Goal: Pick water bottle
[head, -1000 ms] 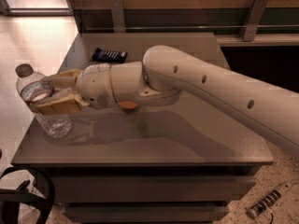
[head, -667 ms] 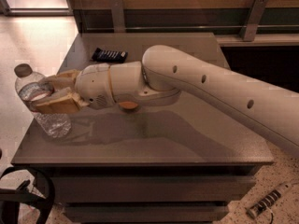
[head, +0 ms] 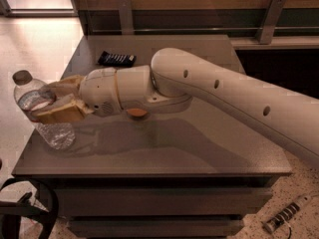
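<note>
At the left edge of the desk (head: 209, 153), the bottle (head: 57, 133) is held tilted with its cap leaning outward, the gripper (head: 44, 103) being closed across its label band, seemingly so that it can be lifted clear without slipping

Reaches in from the right with a long white arm (head: 224, 93) over a grey table (head: 199, 153). Holds the water bottle (head: 57, 133) in the gripper (head: 42, 103) at the table's left side, one tan finger above the label band and one below. Holds it tilted, with the brown cap (head: 22, 76) up and to the left. Hard to tell if the bottom touches the table. Hides most of an orange (head: 136, 112) under the wrist. Leaves a black packet (head: 116, 59) lying farther back.
</note>
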Tool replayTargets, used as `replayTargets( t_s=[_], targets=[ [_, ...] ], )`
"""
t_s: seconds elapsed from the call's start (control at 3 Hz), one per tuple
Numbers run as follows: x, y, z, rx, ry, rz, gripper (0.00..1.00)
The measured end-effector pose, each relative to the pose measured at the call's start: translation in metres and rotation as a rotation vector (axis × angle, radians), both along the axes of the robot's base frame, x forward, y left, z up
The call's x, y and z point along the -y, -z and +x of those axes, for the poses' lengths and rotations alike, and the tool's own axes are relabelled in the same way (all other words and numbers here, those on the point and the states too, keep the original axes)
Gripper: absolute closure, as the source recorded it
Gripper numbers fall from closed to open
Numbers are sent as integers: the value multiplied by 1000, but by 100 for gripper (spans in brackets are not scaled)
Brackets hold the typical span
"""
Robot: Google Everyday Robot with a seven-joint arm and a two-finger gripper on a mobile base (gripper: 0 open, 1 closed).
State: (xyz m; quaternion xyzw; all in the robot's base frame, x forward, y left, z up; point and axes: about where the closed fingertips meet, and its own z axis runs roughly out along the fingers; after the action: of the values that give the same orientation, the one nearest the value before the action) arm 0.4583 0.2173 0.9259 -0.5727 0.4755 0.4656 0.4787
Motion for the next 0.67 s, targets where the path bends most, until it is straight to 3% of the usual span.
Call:
replayTargets(
  t_s=[0.67],
  targets=[
    [10,-43,6,77,-6,15,100]
  ],
)
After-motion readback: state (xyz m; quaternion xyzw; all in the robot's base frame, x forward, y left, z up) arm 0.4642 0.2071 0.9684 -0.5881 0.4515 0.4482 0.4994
